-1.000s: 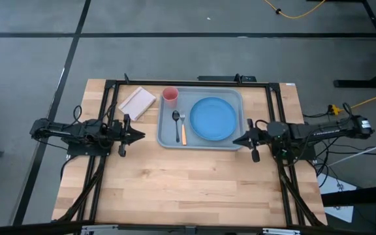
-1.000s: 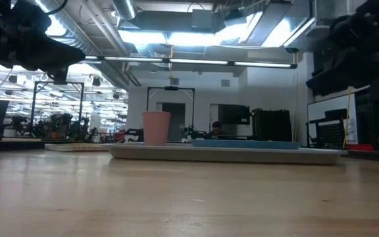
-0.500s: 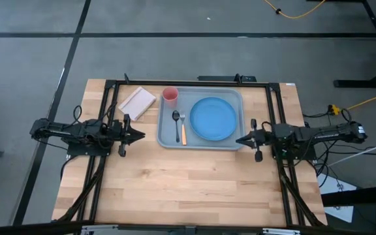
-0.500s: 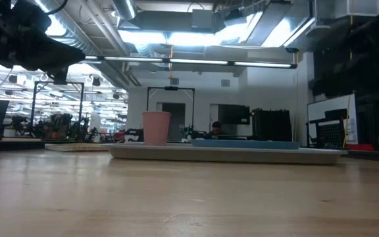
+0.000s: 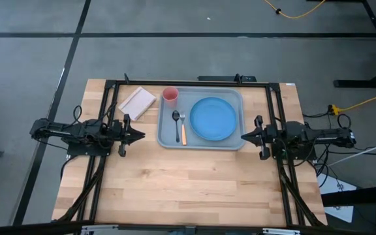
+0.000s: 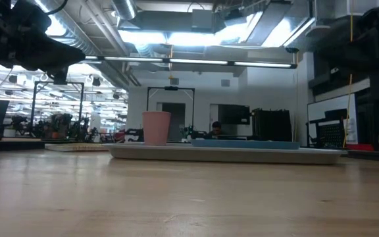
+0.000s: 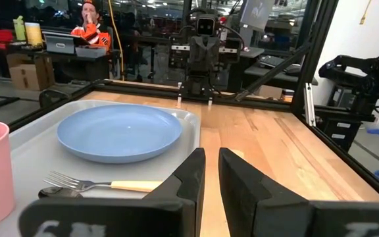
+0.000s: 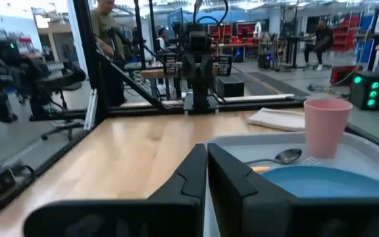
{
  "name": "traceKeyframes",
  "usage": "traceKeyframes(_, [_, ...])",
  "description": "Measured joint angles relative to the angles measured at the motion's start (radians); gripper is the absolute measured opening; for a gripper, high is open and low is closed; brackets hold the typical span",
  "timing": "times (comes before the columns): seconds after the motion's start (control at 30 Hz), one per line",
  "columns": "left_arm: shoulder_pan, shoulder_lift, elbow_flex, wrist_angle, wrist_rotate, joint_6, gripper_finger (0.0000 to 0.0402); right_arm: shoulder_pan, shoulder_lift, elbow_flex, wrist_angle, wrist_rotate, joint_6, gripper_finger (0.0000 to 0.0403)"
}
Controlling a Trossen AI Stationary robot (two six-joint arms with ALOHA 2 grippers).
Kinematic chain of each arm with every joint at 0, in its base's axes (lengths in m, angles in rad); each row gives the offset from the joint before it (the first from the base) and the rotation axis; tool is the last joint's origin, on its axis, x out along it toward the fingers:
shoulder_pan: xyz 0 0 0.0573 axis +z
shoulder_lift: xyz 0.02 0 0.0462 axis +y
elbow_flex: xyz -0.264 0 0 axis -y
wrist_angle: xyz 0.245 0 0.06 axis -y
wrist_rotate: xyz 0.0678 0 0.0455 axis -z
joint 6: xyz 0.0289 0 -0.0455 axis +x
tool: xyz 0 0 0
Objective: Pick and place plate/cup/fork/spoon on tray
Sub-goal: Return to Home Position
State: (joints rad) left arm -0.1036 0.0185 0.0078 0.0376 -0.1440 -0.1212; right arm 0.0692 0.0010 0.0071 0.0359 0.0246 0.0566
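All four pieces of tableware sit on the pale grey-blue rectangular tray (image 5: 201,143) while both arms hang back at the table's sides.

The round bright-blue plate (image 5: 213,119) fills the tray's right part. The small dark metallic spoon (image 5: 175,123) and the orange-handled fork (image 5: 183,129) lie side by side just left of the plate. The small pink-red cup (image 5: 170,96) stands upright in the tray's far left corner. A beige rectangular pad (image 5: 137,101) rests on the wooden table (image 5: 188,183) just left of the tray. The left gripper (image 5: 140,136) hovers left of the tray, its fingers (image 7: 188,172) a narrow slit apart, holding nothing. The right gripper (image 5: 244,136) sits just off the tray's right edge, its fingers (image 8: 193,172) pressed almost together, also empty.
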Motion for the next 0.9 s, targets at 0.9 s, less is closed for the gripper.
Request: traceKeyframes(0.9, [0.0,0.0,0.0,0.0,0.0,0.0,0.0037,0.0,0.0,0.0,-0.005,0.0,0.014,0.002])
